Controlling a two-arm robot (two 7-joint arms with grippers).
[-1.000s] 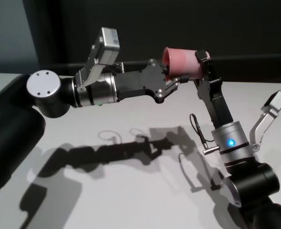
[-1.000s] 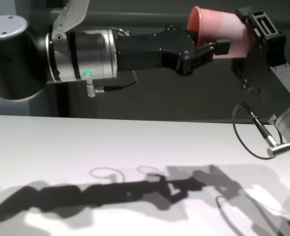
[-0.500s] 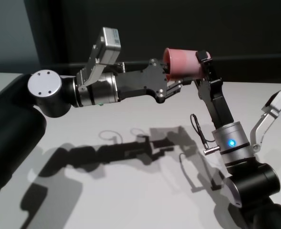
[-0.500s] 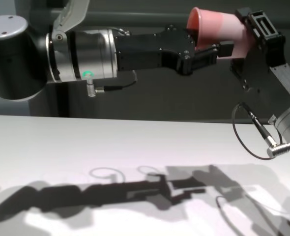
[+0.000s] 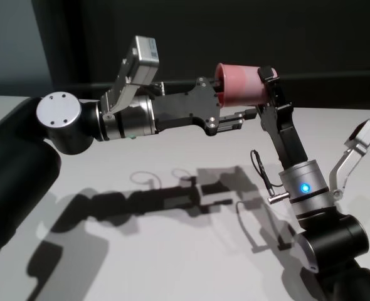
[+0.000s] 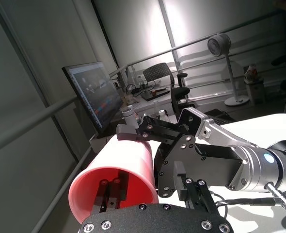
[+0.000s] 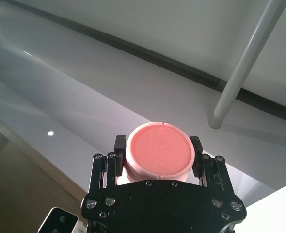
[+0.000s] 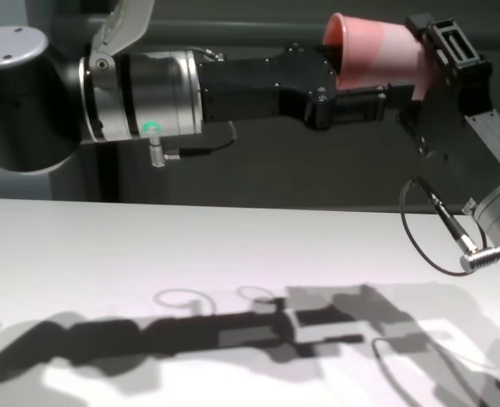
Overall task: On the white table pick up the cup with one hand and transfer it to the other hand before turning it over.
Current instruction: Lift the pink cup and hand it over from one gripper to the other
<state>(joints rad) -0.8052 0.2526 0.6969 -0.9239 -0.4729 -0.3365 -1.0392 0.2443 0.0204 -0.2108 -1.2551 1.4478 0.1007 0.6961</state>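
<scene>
Cup (image 5: 240, 83): we found the pink tumbler held high above the white table (image 5: 172, 251), lying on its side between the two arms, its mouth toward our left arm and its base toward the right.
Right gripper (image 7: 157, 156): it was clenched on the cup near the base, a finger pressed on either side, as the right wrist view showed.
Left gripper (image 8: 364, 89): its fingers stood parted at the rim, one reaching inside the mouth and the lower one clear beneath the wall; we judged it released.
Done: we took the pick-up as finished and the hand-over as all but complete, the cup's weight resting with the right gripper.
Left: the left gripper had yet to draw clear of the rim; after that we still owed the turning over.
Surface: plain matte white, carrying only the arms' shadows.
Room: a dark wall stood behind the table; the left wrist view showed a monitor (image 6: 92, 94), an office chair (image 6: 158, 77) and a standing fan (image 6: 219, 46) beyond a rail.
</scene>
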